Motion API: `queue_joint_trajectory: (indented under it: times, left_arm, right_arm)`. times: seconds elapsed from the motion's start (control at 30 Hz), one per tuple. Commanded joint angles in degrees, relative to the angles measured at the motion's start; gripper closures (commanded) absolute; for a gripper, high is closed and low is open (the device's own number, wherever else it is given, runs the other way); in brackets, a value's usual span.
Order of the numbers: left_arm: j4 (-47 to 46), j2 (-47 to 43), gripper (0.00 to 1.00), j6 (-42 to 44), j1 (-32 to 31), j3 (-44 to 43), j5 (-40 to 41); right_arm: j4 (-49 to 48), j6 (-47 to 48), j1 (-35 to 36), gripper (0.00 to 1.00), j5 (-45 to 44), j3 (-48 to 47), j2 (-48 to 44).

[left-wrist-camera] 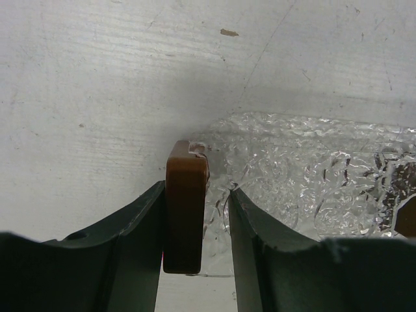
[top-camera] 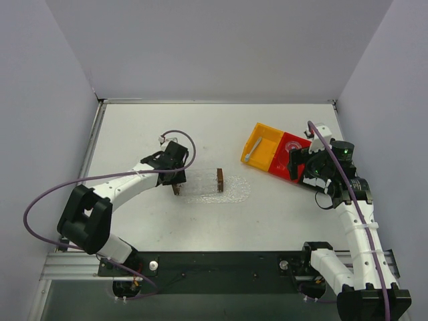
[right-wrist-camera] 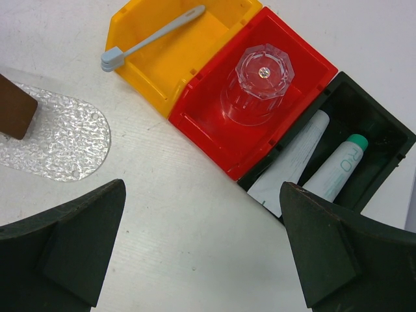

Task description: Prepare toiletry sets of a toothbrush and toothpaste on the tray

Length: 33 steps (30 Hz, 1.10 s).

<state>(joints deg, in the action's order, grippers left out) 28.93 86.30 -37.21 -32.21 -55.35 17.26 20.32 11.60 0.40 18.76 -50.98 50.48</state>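
The clear bumpy tray (top-camera: 231, 192) (left-wrist-camera: 305, 162) (right-wrist-camera: 62, 146) lies mid-table. A pale blue toothbrush (right-wrist-camera: 153, 36) (top-camera: 251, 155) rests in the yellow bin (right-wrist-camera: 162, 65) (top-camera: 262, 142). Two toothpaste tubes (right-wrist-camera: 291, 162) (right-wrist-camera: 339, 168) lie in a black bin (right-wrist-camera: 370, 123). My left gripper (top-camera: 176, 180) (left-wrist-camera: 195, 188) sits at the tray's left end, straddling a brown block (left-wrist-camera: 185, 208) (top-camera: 176, 189). The block rests against the left finger, and a gap separates it from the right finger. My right gripper (right-wrist-camera: 201, 247) (top-camera: 294, 167) hovers wide open over bare table, just before the red and black bins, holding nothing.
A clear cup (right-wrist-camera: 257, 84) stands upside down in the red bin (right-wrist-camera: 214, 123) (top-camera: 289, 148), between the yellow and black bins. A second brown block (top-camera: 220, 179) (right-wrist-camera: 14, 114) stands upright on the tray. Grey walls enclose the table on three sides.
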Motion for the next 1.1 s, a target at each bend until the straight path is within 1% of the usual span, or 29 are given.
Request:
queue_joint_trajectory:
  times: [0.0, 0.17, 0.43, 0.63, 0.8, 1.07]
  left_arm:
    - [-0.7, 0.6, 1.00, -3.2, -0.7, -3.8, 1.3]
    - [-0.4, 1.1, 1.00, -3.4, -1.2, -4.7, 1.5]
    - [-2.4, -1.5, 1.00, -3.5, -1.9, -2.2, 1.7]
    - [-3.3, -1.8, 1.00, -3.5, -2.3, -1.4, 1.7]
    - [-5.6, -3.2, 1.00, -3.1, -2.9, 0.6, 1.6]
    - [-6.7, -3.8, 1.00, -2.3, -4.4, 1.0, 1.8]
  right_arm:
    - [-2.1, 0.7, -0.2, 0.00, 0.9, 0.6, 0.5]
    - [-2.1, 0.7, -0.2, 0.00, 0.9, 0.6, 0.2]
    - [-2.2, 0.8, -0.2, 0.00, 0.8, 0.6, 0.6]
    - [-2.2, 0.8, -0.2, 0.00, 0.7, 0.7, 0.6]
    - [-2.1, 0.9, -0.2, 0.00, 0.7, 0.7, 0.6]
    - [-2.2, 1.1, -0.2, 0.00, 0.5, 0.7, 0.7]
